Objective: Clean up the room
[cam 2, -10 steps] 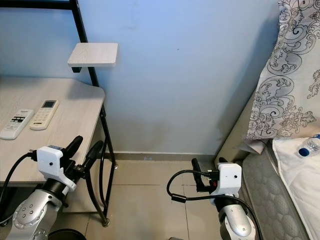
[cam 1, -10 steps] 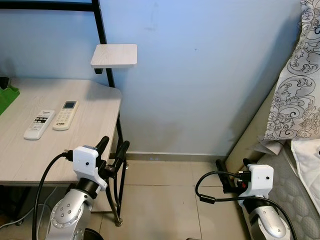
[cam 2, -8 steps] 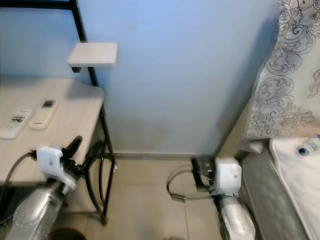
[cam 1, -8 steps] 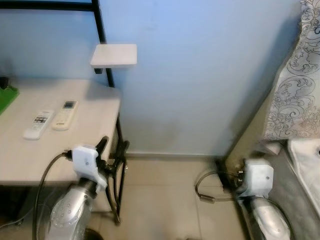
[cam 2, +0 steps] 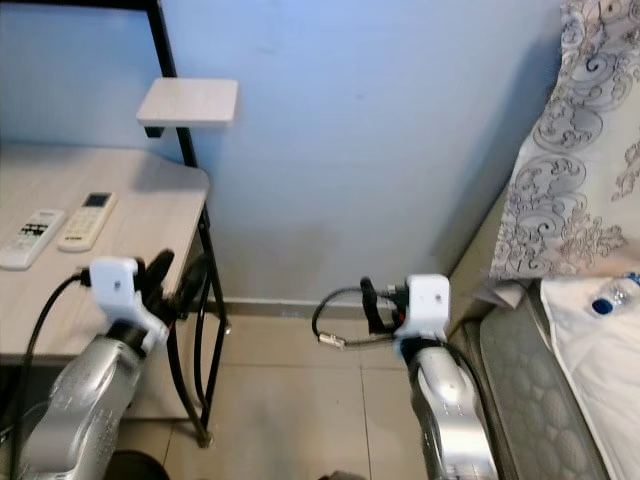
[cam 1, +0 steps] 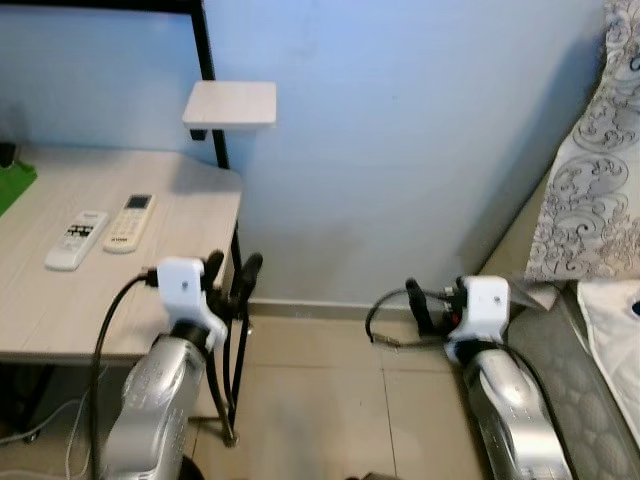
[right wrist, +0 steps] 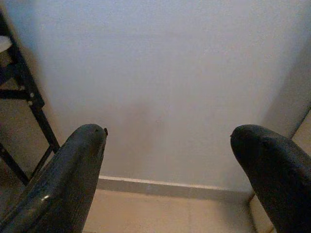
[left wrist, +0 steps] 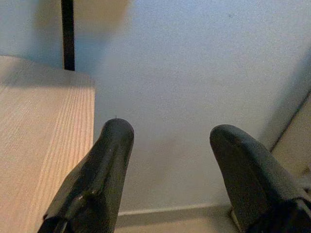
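Remotes, 2 of them, a white one (cam 1: 75,239) and a cream one (cam 1: 128,221), lie side by side on the wooden desk (cam 1: 60,310). Left gripper (cam 1: 230,272) hovers off the desk's corner, right gripper (cam 1: 432,300) above the tiled floor (cam 1: 310,400) beside the bed (cam 1: 590,370), both with fingers spread wide, holding nothing

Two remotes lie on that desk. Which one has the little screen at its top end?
The cream remote, the one nearer the desk's wall-side edge. The white remote beside it shows dark button rows instead.
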`<state>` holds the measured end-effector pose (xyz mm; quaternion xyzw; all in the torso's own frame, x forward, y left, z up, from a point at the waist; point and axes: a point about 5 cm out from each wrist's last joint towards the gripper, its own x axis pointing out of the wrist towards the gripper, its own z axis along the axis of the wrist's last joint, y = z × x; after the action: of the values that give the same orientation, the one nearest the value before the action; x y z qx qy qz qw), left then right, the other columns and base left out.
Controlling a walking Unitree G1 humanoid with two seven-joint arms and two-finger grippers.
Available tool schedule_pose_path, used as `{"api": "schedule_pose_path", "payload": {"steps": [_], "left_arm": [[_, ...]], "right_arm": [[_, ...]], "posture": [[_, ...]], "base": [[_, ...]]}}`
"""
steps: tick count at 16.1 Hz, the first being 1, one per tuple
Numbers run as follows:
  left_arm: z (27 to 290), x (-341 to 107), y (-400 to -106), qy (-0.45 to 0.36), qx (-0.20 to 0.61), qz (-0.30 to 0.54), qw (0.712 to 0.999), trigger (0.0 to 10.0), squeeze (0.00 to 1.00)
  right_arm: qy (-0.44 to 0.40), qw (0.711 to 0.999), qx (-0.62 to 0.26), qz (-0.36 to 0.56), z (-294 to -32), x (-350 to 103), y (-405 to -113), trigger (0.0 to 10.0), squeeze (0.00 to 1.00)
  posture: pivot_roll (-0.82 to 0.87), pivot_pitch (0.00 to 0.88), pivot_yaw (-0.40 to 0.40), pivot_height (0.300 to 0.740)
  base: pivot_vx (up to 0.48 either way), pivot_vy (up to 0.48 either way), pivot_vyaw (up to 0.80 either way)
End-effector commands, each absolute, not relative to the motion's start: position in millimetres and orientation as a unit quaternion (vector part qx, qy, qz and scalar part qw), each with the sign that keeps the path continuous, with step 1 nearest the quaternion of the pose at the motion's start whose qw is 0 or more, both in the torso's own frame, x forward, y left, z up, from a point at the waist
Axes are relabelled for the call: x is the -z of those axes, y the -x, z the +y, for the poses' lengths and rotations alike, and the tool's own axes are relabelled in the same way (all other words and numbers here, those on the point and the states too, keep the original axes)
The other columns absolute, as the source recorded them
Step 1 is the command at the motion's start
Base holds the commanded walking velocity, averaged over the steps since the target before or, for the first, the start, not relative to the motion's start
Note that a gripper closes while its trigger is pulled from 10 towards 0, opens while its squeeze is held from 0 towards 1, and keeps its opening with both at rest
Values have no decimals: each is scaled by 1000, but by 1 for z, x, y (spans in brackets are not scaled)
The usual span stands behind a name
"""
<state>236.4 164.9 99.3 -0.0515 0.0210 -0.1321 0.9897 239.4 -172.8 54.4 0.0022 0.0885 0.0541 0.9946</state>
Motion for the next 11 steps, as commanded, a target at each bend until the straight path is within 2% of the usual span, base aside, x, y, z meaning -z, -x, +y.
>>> {"api": "schedule_pose_path", "payload": {"steps": [1,2,3,5,6,8,11], "left_arm": [[159,-103,-227,20,171,18,985,10000,0],[153,-96,-217,-42,232,54,970,10000,0],[149,-94,-219,-45,245,55,967,10000,0],[142,-101,-238,-17,207,26,978,10000,0],[135,-106,-243,-10,215,10,976,10000,0],[135,-110,-246,-19,206,1,978,10000,0],[132,-109,-253,-31,202,1,979,10000,0]], "right_arm": [[28,995,-58,81,-181,-56,-230,10000,0],[30,994,-28,102,-194,-48,-217,10000,0],[6,993,6,116,-200,-44,-215,10000,0],[9,996,1,85,-195,-55,-233,10000,0],[33,997,-23,69,-187,-62,-244,10000,0],[29,997,-19,65,-184,-64,-250,10000,0],[26,997,-17,64,-182,-66,-256,10000,0]], "posture": [[32,0,-47,740],[39,0,-59,740],[39,0,-66,740],[24,0,-66,740],[21,0,-63,740],[18,0,-56,740],[14,0,-46,740]], "base": [[0,0,0],[0,0,0],[0,0,0],[0,0,0],[0,0,0],[0,0,-247],[0,-401,-596]]}}
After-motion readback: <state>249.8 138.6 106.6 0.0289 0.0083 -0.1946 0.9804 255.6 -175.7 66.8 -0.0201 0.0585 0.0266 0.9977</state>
